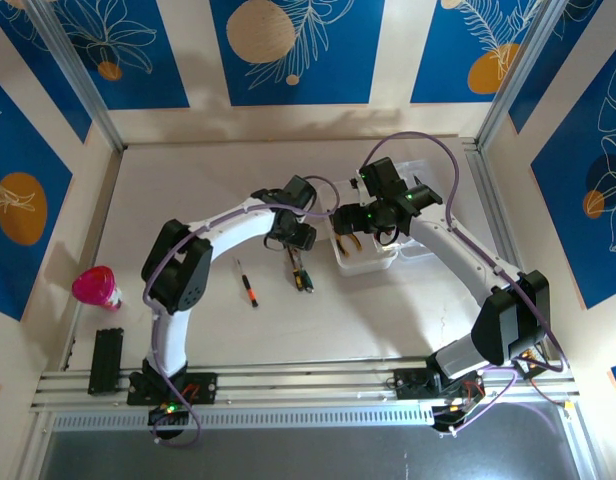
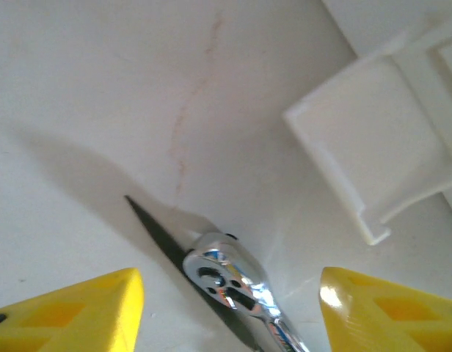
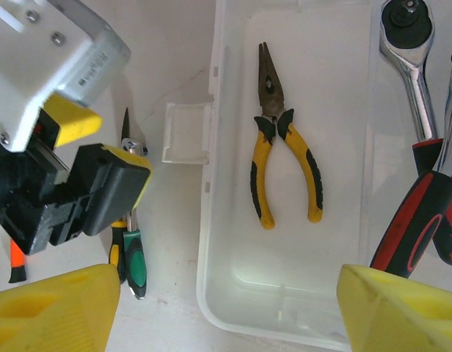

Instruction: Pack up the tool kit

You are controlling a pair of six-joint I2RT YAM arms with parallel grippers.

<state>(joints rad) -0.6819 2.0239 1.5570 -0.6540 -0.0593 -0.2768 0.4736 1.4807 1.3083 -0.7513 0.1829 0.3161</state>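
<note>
The clear plastic box [image 3: 219,242] lies open on the table and holds yellow-handled pliers [image 3: 285,147]. Past its right wall lie a red-handled tool [image 3: 413,220] and a chrome ratchet [image 3: 411,44]. My right gripper [image 3: 226,301] hovers open over the box [image 1: 368,262], nothing between its fingers. My left gripper [image 2: 230,297] is open just left of the box, its yellow fingertips [image 2: 79,308] either side of a small metal ratchet head [image 2: 222,275] lying on the table. Green- and yellow-handled tools [image 3: 132,257] lie under the left gripper [image 1: 291,240].
An orange-and-black screwdriver [image 1: 248,290] lies alone on the table left of the grippers. A pink object [image 1: 96,288] and a black block [image 1: 106,360] sit at the left edge. The box's latch tab [image 2: 373,154] juts toward the left gripper.
</note>
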